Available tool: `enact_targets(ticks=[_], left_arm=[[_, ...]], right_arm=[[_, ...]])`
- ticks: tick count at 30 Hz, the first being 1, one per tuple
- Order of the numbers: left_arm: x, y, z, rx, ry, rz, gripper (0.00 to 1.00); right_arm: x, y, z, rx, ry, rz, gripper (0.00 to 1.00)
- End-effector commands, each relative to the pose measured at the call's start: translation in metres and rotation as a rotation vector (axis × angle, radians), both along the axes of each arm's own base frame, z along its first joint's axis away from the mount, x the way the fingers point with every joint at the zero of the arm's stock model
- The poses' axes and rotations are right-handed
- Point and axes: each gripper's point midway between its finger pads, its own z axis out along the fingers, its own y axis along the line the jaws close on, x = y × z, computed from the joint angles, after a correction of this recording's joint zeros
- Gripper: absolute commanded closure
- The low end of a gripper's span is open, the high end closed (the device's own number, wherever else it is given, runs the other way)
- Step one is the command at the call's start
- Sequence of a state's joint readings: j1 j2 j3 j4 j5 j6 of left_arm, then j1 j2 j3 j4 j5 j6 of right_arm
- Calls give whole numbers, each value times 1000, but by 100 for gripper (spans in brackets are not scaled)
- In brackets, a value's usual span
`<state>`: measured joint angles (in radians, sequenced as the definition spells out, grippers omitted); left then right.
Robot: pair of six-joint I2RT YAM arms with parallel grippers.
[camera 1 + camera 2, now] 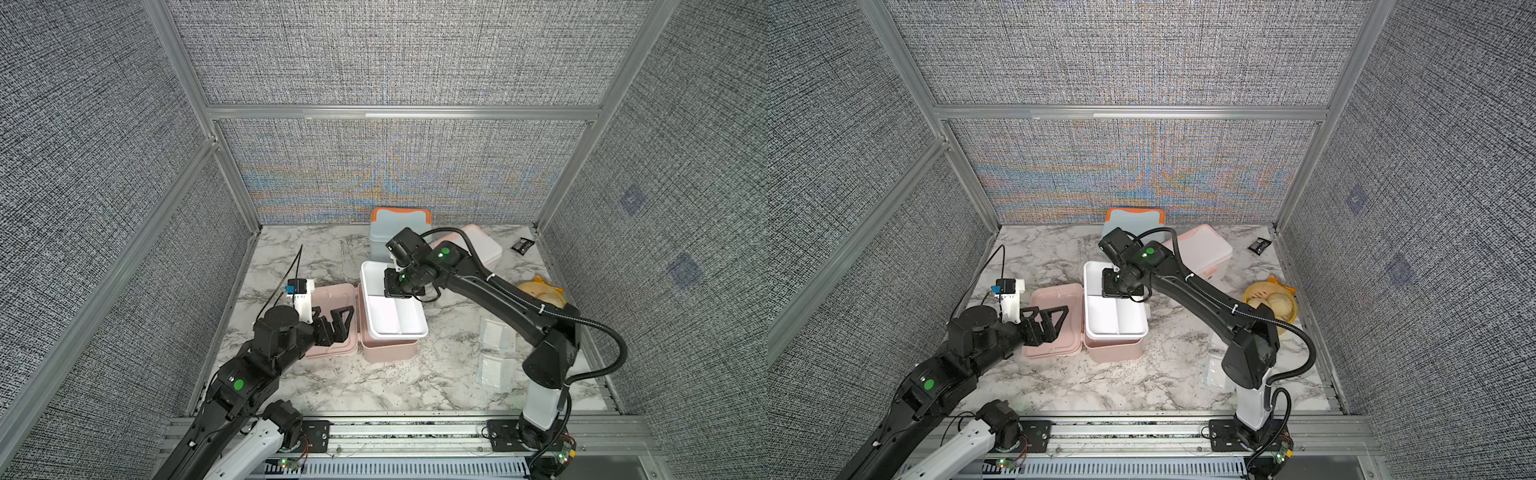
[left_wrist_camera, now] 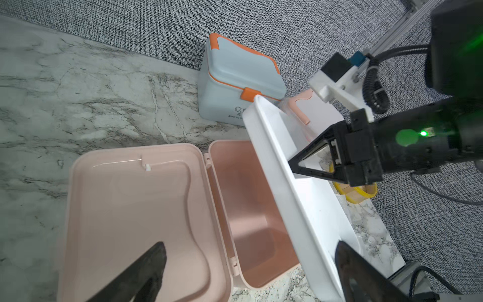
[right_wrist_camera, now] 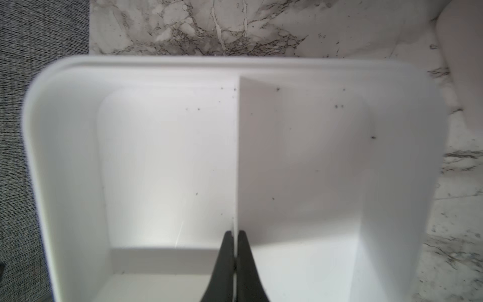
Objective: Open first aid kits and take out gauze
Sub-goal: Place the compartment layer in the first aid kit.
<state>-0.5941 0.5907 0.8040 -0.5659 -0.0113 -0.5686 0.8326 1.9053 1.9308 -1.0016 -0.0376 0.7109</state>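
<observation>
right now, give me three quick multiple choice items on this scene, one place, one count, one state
1. Where is the white tray?
A. tilted over the open pink kit
B. on top of the blue kit
C. inside the basket

2. How many gauze packets lie on the table?
A. none
B. two
C. five

3. The right gripper is:
A. wide open
B. shut on the tray's divider
C. out of view

Answers: 1 A, the whole tray is held above the pink base; 2 B, two clear packets lie apart from the kits; 3 B, the wrist view shows it pinching the divider.
</observation>
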Motion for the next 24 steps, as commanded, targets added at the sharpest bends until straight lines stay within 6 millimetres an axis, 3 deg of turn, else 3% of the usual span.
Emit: enact_targets(ticks=[1, 12, 24], left_arm=[[2, 4, -8, 29, 12, 18, 0], [2, 4, -20, 60, 34, 15, 0], [-2, 8, -22, 62, 35, 18, 0]], right_arm=[[-1, -20, -12, -151, 22, -62, 100], [4, -1, -34, -257, 41, -80, 100], [10, 4, -59, -319, 55, -70, 100]])
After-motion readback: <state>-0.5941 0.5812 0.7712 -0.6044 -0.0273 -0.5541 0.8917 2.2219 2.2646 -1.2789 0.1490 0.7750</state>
